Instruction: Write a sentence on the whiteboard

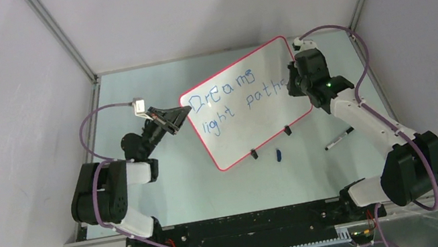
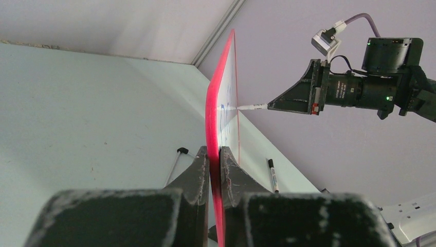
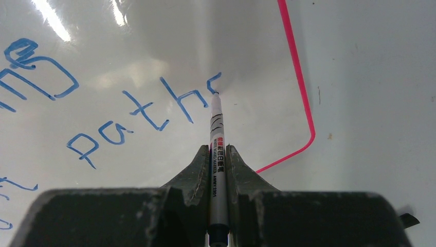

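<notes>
One whiteboard [image 1: 251, 128] leans up from the worktop [image 1: 179, 185], with two black clip feet [image 1: 253, 153] [image 1: 287, 130] on its lower edge. It carries one sentence [image 1: 222, 91] in two blue lines, "Dreams" over "light path" and a short further stroke. The left end effector [image 1: 180, 114] is pressed together on the whiteboard's left rim, while the right end effector [image 3: 218, 150], at the whiteboard's right side, pinches one white marker [image 3: 216, 118] with its tip touching that last stroke. Just below the whiteboard's lower edge lies one blue cap [image 1: 279, 153], and off its lower right corner lies one black marker [image 1: 339, 138].
</notes>
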Motion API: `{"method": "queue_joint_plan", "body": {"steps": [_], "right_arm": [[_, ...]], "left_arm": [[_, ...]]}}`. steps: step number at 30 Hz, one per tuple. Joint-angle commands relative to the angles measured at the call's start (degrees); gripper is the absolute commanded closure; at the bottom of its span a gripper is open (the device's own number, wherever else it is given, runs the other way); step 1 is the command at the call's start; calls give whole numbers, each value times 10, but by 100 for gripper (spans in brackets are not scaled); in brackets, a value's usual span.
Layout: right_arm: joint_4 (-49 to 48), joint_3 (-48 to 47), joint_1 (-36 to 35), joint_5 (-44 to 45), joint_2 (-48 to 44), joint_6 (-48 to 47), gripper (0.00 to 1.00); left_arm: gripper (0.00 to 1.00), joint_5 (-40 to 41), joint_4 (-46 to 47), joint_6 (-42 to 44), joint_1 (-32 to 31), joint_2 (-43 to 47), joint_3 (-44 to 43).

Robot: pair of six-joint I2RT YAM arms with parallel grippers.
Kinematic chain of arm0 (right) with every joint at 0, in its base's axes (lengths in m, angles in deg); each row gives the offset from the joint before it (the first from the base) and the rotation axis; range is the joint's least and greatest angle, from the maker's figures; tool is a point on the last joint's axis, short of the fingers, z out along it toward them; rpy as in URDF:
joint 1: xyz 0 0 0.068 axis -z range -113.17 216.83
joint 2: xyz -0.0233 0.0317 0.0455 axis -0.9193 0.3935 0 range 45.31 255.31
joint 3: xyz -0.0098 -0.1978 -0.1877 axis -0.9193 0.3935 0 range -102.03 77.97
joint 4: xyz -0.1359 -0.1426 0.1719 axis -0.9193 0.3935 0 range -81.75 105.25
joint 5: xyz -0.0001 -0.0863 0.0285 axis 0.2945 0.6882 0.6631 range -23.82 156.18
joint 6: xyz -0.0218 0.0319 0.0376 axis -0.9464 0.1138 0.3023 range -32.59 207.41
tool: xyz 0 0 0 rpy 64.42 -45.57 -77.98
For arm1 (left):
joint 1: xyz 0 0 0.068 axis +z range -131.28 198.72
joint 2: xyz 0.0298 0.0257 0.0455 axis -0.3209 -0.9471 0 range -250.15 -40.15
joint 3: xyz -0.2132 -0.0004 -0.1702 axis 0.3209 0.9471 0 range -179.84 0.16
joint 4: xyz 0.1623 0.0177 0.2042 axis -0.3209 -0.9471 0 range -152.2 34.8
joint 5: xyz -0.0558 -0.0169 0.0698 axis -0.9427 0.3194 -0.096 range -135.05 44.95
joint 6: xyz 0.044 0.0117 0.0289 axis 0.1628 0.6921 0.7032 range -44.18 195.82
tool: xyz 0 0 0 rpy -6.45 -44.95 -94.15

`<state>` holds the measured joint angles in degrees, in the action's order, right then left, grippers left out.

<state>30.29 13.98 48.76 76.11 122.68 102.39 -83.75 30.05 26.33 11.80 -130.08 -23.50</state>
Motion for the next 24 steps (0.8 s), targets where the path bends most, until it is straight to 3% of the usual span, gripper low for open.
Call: {"method": "queue_joint_plan", "body": {"steps": [1,24], "right_arm": [[-29,-1,11,7,-7,4,100],[14,7,18,1,-8,11,100]], "left_arm": [[100,-10,27,49,-2,16,7],[100,-10,27,48,-3,15,6]]}}
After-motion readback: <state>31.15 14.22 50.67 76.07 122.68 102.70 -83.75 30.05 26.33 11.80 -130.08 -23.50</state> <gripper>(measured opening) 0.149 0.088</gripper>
